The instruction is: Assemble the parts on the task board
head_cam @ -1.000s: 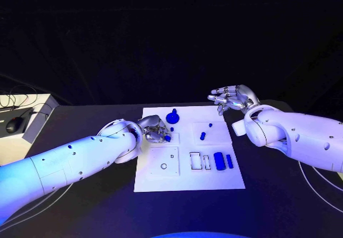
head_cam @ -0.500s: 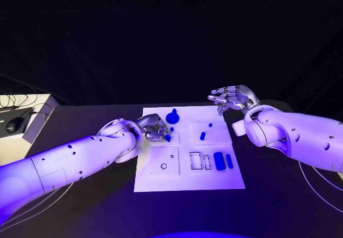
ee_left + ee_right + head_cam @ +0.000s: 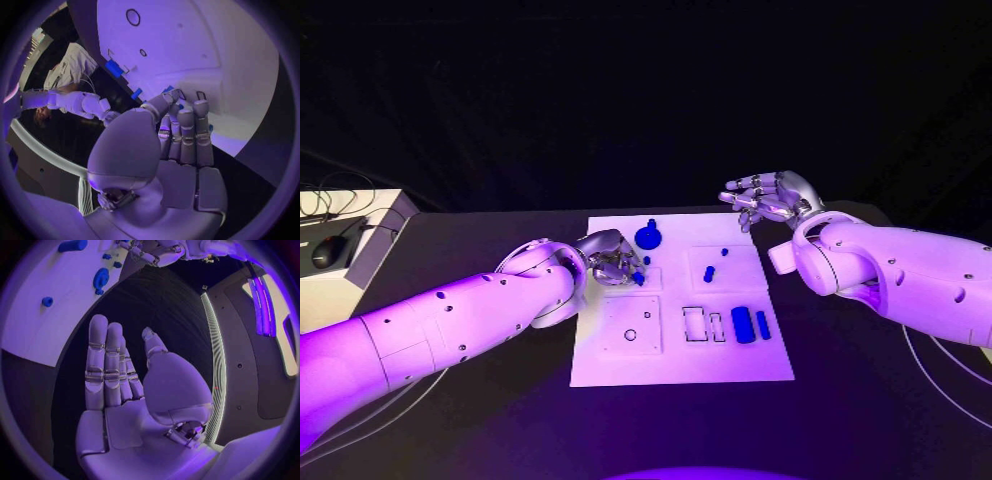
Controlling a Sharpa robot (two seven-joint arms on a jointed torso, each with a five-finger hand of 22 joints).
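Note:
The white task board (image 3: 682,360) lies mid-table. My left hand (image 3: 612,256) is curled over its left side, and its fingertips (image 3: 185,107) pinch a small blue part (image 3: 638,277) above the board (image 3: 212,45). My right hand (image 3: 770,197) hovers past the board's far right corner, fingers spread and holding nothing; its flat palm (image 3: 125,405) faces the board (image 3: 37,315). A round blue part (image 3: 649,236) stands at the far edge. Another small part (image 3: 708,272) sits in the middle. Two blue bars (image 3: 749,324) lie to the right of the empty slots.
A white box (image 3: 387,230) with a computer mouse (image 3: 332,252) and cables stands at the table's left edge. Bare black table (image 3: 877,380) surrounds the board. Empty recesses (image 3: 632,335) sit in the board's near left plate.
My left hand's fingers have shifted very slightly with the small blue part over the board. My right hand has stayed where it was.

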